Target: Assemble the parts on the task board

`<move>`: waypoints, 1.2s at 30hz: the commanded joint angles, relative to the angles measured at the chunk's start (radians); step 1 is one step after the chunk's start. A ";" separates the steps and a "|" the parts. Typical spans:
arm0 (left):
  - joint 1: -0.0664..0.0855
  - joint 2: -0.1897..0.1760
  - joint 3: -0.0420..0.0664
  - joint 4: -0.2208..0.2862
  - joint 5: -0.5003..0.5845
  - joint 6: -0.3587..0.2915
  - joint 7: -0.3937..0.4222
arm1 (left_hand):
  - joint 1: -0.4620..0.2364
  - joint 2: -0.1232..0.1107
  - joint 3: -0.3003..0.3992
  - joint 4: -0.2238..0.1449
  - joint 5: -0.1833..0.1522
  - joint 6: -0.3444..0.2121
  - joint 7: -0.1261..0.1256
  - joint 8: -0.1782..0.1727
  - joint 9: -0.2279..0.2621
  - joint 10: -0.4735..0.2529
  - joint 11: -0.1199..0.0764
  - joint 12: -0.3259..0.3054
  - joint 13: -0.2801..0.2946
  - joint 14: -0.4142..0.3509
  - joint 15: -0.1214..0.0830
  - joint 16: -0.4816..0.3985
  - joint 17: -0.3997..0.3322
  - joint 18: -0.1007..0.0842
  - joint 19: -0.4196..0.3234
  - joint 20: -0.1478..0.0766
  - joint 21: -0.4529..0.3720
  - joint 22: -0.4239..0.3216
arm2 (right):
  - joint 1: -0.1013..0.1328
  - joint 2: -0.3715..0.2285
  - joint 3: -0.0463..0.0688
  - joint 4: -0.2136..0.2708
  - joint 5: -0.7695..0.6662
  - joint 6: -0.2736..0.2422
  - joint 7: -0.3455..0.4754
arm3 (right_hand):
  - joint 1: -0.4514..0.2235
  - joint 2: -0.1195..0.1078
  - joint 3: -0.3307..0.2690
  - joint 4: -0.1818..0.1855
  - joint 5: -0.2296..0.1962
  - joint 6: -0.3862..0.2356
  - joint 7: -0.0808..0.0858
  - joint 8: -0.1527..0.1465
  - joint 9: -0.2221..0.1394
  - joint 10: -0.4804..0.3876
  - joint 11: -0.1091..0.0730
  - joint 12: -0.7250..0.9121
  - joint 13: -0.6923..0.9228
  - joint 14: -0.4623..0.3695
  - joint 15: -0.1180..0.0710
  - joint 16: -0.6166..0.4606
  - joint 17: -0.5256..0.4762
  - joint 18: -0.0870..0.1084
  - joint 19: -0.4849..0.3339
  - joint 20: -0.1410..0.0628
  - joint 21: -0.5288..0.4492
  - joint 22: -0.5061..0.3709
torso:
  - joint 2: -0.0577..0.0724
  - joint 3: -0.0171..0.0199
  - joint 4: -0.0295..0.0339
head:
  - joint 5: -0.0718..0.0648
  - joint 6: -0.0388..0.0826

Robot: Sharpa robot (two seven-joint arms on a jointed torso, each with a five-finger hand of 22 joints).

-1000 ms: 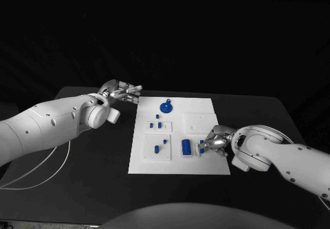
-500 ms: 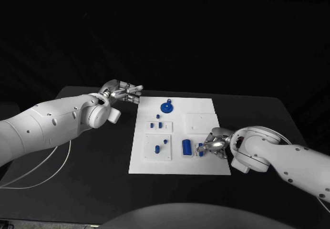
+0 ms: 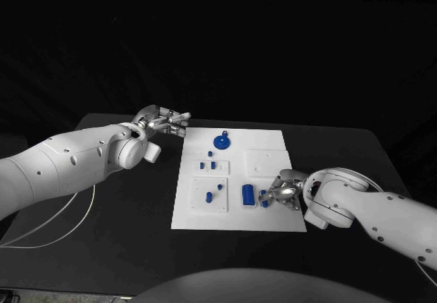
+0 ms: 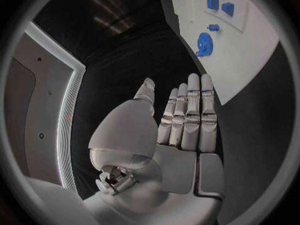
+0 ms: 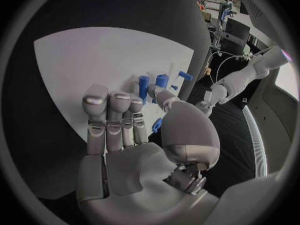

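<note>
Here the right hand (image 3: pixel 284 191) hangs low over the near right part of the white board (image 3: pixel 273 221), close to a small blue peg (image 3: pixel 264 195) beside a larger blue block (image 3: pixel 247 194), likely because that peg is the next piece to seat. From the right wrist its fingers (image 5: pixel 112 115) are bent, with the thumb tip close to the index finger; whether it pinches the peg I cannot tell. The left hand (image 3: pixel 162 120) waits off the board's far left corner, over the black table (image 3: pixel 119 208), palm flat, fingers extended, holding nothing, probably parked clear of the work. A blue toothed wheel (image 3: pixel 220 141) lies near the far edge. The board looks smooth, matte and flat, with raised white panels; the parts look like hard moulded plastic.
</note>
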 commanded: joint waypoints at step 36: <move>-0.002 -0.002 0.001 0.004 0.001 0.020 -0.006 | -0.001 -0.009 0.002 0.010 -0.011 -0.009 0.000 -0.004 0.000 -0.007 -0.002 -0.003 0.001 -0.007 0.004 0.003 0.000 -0.014 0.006 0.002 0.003 -0.003 | -0.001 0.002 -0.006 -0.009 -0.002 -0.074 0.038 | 0.022 -0.082 -0.162 0.290 -0.347 0.042 -0.011 0.002 -0.050 0.018 -0.006 0.009 0.009 0.007 -0.006 -0.005 0.012 -0.013 0.058 -0.005 0.003 0.050 | -0.001 -0.0009 0.0001 | -0.002 0.000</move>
